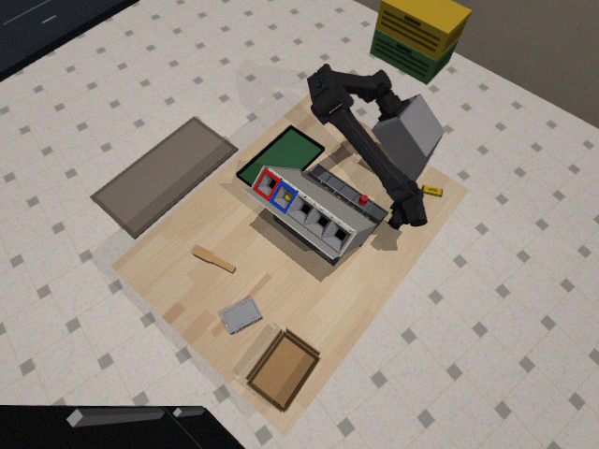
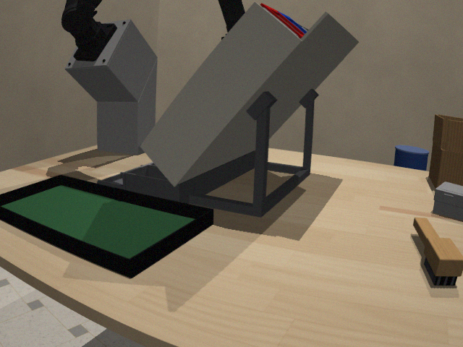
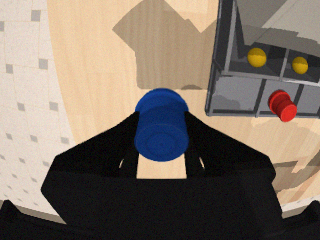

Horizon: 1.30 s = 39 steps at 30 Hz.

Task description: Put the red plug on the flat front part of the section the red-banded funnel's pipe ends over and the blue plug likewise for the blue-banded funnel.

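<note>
My gripper (image 3: pixel 161 119) is shut on the blue plug (image 3: pixel 161 125) and holds it over the wooden table, just off the end of the dark row of sections (image 3: pixel 265 75). In the overhead view the gripper (image 1: pixel 395 223) is at the right end of that row (image 1: pixel 345 191). The red plug (image 3: pixel 282 105) stands on the flat front part of one section and also shows in the overhead view (image 1: pixel 362 198). Two yellow marbles (image 3: pixel 256 57) (image 3: pixel 299 65) lie in neighbouring sections. The red-banded funnel (image 1: pixel 266 183) and the blue-banded funnel (image 1: pixel 284 196) are at the rack's left end. A yellow marble (image 1: pixel 289 196) sits in the blue-banded funnel.
A green tray (image 1: pixel 281 154) lies behind the rack's left end. A wooden brush (image 1: pixel 212 258), a grey box (image 1: pixel 241 314) and an open cardboard box (image 1: pixel 283 369) lie toward the front. A small yellow item (image 1: pixel 431 190) lies by the arm's grey base (image 1: pixel 408 133).
</note>
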Each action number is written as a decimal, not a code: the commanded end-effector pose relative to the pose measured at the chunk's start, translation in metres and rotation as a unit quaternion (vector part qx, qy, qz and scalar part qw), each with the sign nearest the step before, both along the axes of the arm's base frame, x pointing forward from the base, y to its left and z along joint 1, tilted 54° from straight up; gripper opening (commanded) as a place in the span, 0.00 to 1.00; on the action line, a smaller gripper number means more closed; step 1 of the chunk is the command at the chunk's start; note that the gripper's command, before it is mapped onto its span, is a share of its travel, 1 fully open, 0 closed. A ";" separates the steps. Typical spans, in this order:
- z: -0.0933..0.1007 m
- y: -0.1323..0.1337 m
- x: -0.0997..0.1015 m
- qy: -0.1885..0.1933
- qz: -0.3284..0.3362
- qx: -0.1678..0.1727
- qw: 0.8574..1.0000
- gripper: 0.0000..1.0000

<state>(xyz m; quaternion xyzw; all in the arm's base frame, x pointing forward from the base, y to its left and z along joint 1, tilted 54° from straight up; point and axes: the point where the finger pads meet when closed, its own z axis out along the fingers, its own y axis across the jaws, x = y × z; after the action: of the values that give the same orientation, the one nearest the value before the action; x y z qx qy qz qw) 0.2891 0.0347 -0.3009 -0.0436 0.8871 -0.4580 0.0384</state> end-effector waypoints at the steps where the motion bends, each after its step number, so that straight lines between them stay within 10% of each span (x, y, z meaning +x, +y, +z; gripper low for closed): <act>1: -0.004 0.008 0.009 -0.008 0.002 0.005 1.000 0.00; 27: -0.006 0.011 0.012 -0.005 0.002 0.003 1.000 0.00; 39: 0.094 -0.063 -0.005 -0.004 0.002 0.002 1.000 0.00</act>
<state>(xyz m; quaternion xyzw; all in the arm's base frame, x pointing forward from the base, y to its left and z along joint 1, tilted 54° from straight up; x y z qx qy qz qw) 0.2692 -0.0229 -0.2280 -0.0329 0.8811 -0.4706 0.0324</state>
